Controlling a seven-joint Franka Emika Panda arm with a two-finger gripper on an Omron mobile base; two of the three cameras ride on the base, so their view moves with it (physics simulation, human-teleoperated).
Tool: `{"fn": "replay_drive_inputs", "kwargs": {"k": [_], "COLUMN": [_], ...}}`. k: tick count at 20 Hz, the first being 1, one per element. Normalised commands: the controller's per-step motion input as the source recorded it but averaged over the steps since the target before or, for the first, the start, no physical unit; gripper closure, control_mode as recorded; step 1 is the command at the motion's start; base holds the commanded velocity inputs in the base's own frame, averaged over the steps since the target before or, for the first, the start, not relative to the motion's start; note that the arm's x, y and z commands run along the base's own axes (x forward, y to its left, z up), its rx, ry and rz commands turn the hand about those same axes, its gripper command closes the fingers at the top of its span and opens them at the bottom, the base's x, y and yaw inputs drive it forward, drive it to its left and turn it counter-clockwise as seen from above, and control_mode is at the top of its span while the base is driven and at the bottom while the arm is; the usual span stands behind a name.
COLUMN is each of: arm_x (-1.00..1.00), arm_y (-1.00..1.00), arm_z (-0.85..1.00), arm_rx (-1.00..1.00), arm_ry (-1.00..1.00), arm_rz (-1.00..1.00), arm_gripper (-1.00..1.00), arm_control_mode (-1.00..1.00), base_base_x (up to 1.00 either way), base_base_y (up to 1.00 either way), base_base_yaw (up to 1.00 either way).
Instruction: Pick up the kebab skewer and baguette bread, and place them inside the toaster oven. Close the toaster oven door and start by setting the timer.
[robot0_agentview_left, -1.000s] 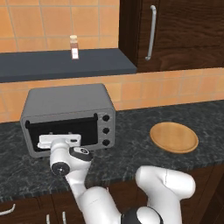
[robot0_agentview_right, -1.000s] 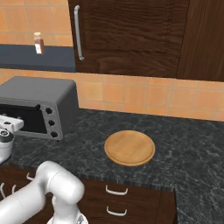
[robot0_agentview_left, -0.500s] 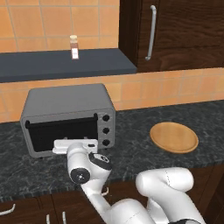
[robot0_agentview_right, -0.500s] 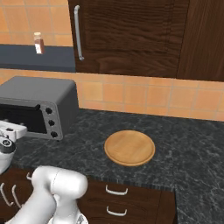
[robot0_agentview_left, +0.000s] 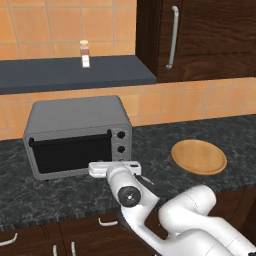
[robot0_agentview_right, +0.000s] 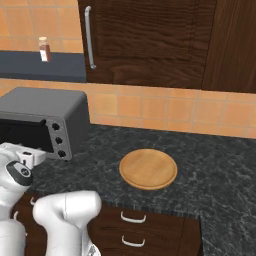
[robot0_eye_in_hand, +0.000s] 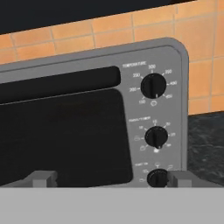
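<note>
The gripper (robot0_eye_in_hand: 106, 178), jaws wide apart and empty, faces the closed door (robot0_eye_in_hand: 61, 135) of the oven (robot0_agentview_left: 77, 135) on the counter, and the knob column (robot0_eye_in_hand: 155, 133) lies at its 3 o'clock, running 12 to 6.

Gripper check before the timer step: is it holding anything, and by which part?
Nothing is held: the gripper stands open and empty before the toaster oven.

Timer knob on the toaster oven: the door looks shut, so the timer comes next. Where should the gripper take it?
Judging by labels too small to read, it is probably the bottom knob. Come straight at the front panel of the toaster oven and pinch the knob's round rim across its width; the gripper is open.
</note>
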Motion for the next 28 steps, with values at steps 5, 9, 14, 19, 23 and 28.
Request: {"fn": "replay_drive_inputs", "kwargs": {"k": [5,9,14,19,23,28], "arm_x": [-0.12,0.00,0.01,0.23,0.41,0.35], "arm_y": [-0.45,-0.18,-0.22,-0.22,-0.26,-0.12], "arm_z": [0.00,0.00,0.00,0.00,0.00,-0.09], "arm_rx": [-0.01,0.00,0.00,0.00,0.00,0.00], "arm_ry": [0.03,0.00,0.00,0.00,0.00,0.00], "arm_rz": [0.12,0.08,0.00,0.00,0.00,0.00], "arm_gripper": [-1.00,-1.00,-1.00,-1.00,-1.00,-1.00], "arm_control_mode": [-1.00,-1.00,-1.00,-1.00,-1.00,-1.00], "base_base_x": [0.00,0.00,0.00,0.00,0.00,0.00], "base_base_y": [0.00,0.00,0.00,0.00,0.00,0.00], "base_base_yaw": [0.00,0.00,0.00,0.00,0.00,0.00]}}
